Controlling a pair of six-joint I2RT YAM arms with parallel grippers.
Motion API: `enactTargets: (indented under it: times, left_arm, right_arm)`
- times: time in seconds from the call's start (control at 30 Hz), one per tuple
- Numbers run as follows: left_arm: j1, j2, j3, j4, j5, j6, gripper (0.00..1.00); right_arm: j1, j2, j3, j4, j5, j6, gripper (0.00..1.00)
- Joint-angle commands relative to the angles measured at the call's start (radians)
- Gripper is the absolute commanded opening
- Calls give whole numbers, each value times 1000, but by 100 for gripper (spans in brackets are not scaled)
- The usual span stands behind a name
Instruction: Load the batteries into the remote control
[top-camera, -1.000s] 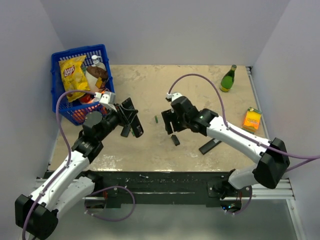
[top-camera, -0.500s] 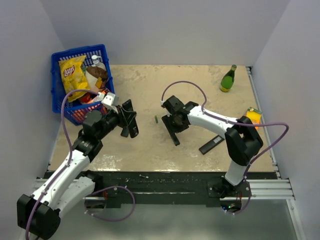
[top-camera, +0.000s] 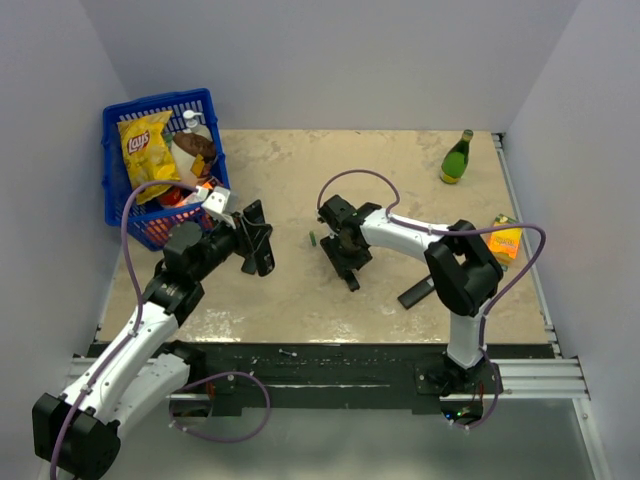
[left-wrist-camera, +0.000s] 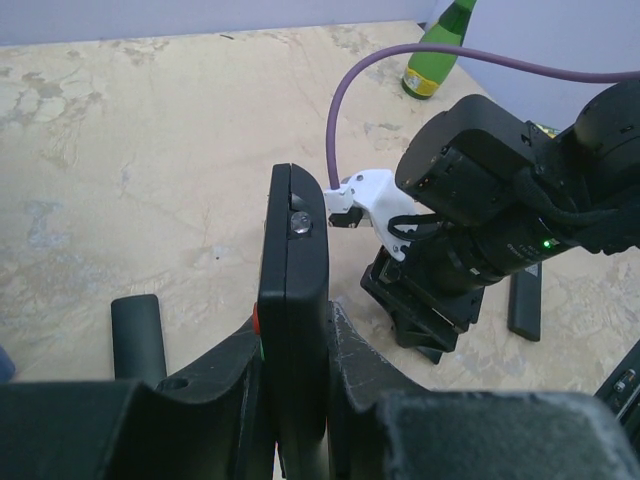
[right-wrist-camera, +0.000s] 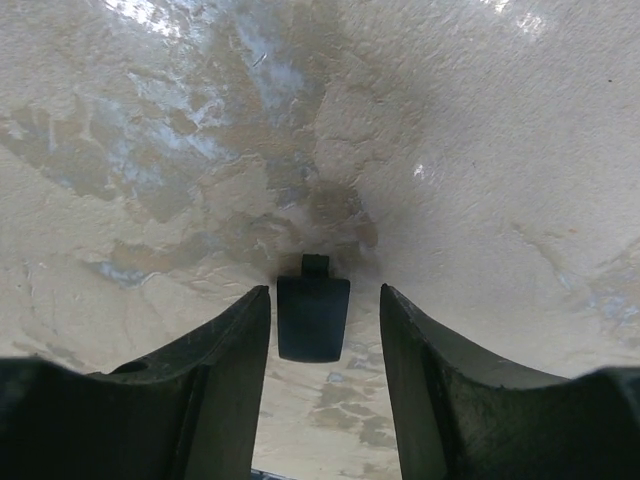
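Left gripper (left-wrist-camera: 297, 355): jaws clamped on the long sides of the remote control (left-wrist-camera: 296, 280), which was held edge-up just right of the blue basket (top-camera: 160, 99). Right gripper (right-wrist-camera: 322, 300): farther right of the basket, pointed down at the table, jaws apart astride the small black back cover (right-wrist-camera: 313, 325), with a gap at each side. One battery (top-camera: 313, 238) lay nearer the basket than the cover.

Remote control (left-wrist-camera: 293, 330): matte black. Back cover (right-wrist-camera: 313, 318) between right gripper (right-wrist-camera: 323, 292) fingers: black. Table (right-wrist-camera: 450, 150): beige, mottled grey-brown. Basket (top-camera: 155, 100): blue.
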Motion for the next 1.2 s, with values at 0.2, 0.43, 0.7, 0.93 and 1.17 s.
enactTargets:
  times: [0.2,0.43,0.7,0.93,1.17]
  left_arm:
    - [7,-9,19,34,3,25,0]
    - [7,-6,19,32,-1,25,0]
    - [7,-5,19,32,0,22,0]
    - [7,-9,10,29,-27,-15,0]
    - [11,-29,-16,51,-84,-99,0]
  right_arm:
    - [-2,26,18,10,-24,-13,46]
    - [4,46,24,19,-18,-3,45]
    - [32,68,47,-2,5,-2,39]
    - [61,4,46,22,11,5,17]
    - [148,-165,38,114,60,43,8]
